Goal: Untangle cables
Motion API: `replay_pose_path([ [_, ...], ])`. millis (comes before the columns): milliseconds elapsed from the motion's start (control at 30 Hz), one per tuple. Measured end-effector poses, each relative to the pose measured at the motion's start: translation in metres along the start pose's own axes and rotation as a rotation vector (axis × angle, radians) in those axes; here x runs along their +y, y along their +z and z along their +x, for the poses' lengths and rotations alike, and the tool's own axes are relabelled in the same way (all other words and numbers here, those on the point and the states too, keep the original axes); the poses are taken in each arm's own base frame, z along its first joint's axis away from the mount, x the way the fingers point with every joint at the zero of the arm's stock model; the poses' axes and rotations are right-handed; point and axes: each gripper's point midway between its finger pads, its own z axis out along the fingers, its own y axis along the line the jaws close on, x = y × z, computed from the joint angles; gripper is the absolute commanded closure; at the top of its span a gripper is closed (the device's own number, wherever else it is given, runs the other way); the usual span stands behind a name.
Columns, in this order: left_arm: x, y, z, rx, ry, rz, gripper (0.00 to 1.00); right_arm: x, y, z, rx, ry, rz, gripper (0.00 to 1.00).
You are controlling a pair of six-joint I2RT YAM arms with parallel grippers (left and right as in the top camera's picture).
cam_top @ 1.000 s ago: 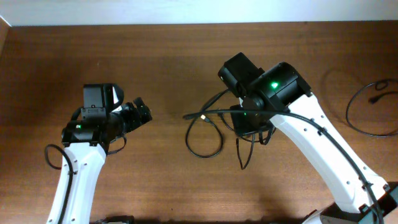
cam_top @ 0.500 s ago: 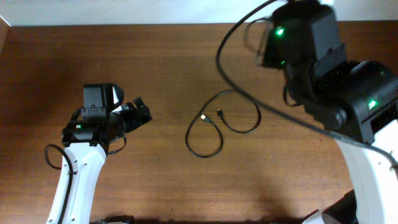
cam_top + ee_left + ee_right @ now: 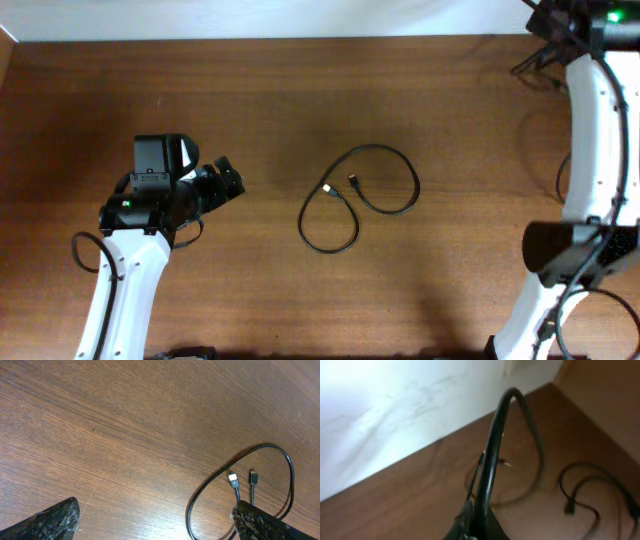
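One thin black cable (image 3: 416, 186) lies in a loose figure-eight on the brown table (image 3: 300, 90), its two small plugs side by side inside the loop. It also shows in the left wrist view (image 3: 291, 467), just ahead of the right finger. My left gripper (image 3: 228, 180) is open and empty, left of the cable and pointing at it (image 3: 155, 522). My right gripper (image 3: 548, 35) is raised high at the far right corner. In its blurred wrist view the jaws (image 3: 476, 522) look shut, with a thin black cord (image 3: 479, 467) running up from them.
Another thin black cable (image 3: 570, 505) lies on the table's right side, partly hidden behind the right arm in the overhead view (image 3: 560, 180). The black cord in the right jaws arcs across the right wrist view. A white wall (image 3: 395, 405) borders the far table edge.
The right arm has risen from over the cable pile and swung up to the far right corner. A cable that lay right of the loop is still on the table. The left arm has not moved.
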Motion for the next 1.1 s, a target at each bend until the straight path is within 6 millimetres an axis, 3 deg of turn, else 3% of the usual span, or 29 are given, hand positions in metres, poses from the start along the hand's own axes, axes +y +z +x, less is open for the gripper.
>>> replay_pose_path([
  [133, 0.0, 0.0, 0.0, -0.001, 0.0, 0.0, 0.01, 0.012, 0.029, -0.009, -0.05, -0.01, -0.022, 0.96],
  [233, 0.0, 0.0, 0.0, -0.001, 0.0, 0.0, 0.01, -0.003, 0.072, 0.004, -0.009, -0.007, 0.025, 0.96],
  [300, 0.0, 0.0, 0.0, 0.0, 0.0, 0.0, 0.01, -0.025, 0.12, 0.037, 0.094, -0.008, 0.09, 0.96],
  [400, 0.0, 0.0, 0.0, -0.001, 0.0, 0.0, 0.01, -0.059, 0.177, 0.091, 0.251, 0.031, 0.163, 0.96],
  [467, 0.0, 0.0, 0.0, -0.001, 0.0, 0.0, 0.01, -0.073, 0.202, 0.119, 0.336, 0.066, 0.152, 0.96],
  [500, 0.0, 0.0, 0.0, -0.001, 0.0, 0.0, 0.01, -0.078, 0.212, 0.131, 0.374, 0.087, 0.133, 0.9],
  [533, 0.0, 0.0, 0.0, 0.0, 0.0, 0.0, 0.01, -0.081, 0.216, 0.135, 0.388, 0.097, 0.124, 0.66],
  [567, 0.0, 0.0, 0.0, -0.001, 0.0, 0.0, 0.01, -0.082, 0.22, 0.14, 0.403, 0.11, 0.113, 0.23],
  [600, 0.0, 0.0, 0.0, -0.001, 0.0, 0.0, 0.01, -0.081, 0.221, 0.142, 0.412, 0.116, 0.098, 0.01],
  [833, 0.0, 0.0, 0.0, -0.001, 0.0, 0.0, 0.01, -0.045, 0.216, 0.147, 0.467, 0.158, -0.091, 0.01],
  [900, 0.0, 0.0, 0.0, -0.001, 0.0, 0.001, 0.01, -0.037, 0.205, 0.137, 0.463, 0.158, -0.142, 0.01],
  [1000, 0.0, 0.0, 0.0, -0.001, 0.0, 0.001, 0.01, -0.038, 0.158, 0.103, 0.436, 0.137, -0.156, 0.01],
  [1067, 0.0, 0.0, 0.0, -0.001, 0.0, 0.0, 0.01, -0.045, 0.111, 0.089, 0.45, 0.135, -0.134, 0.01],
  [1100, 0.0, 0.0, 0.0, -0.002, 0.0, 0.001, 0.01, -0.05, 0.076, 0.086, 0.477, 0.143, -0.117, 0.01],
])
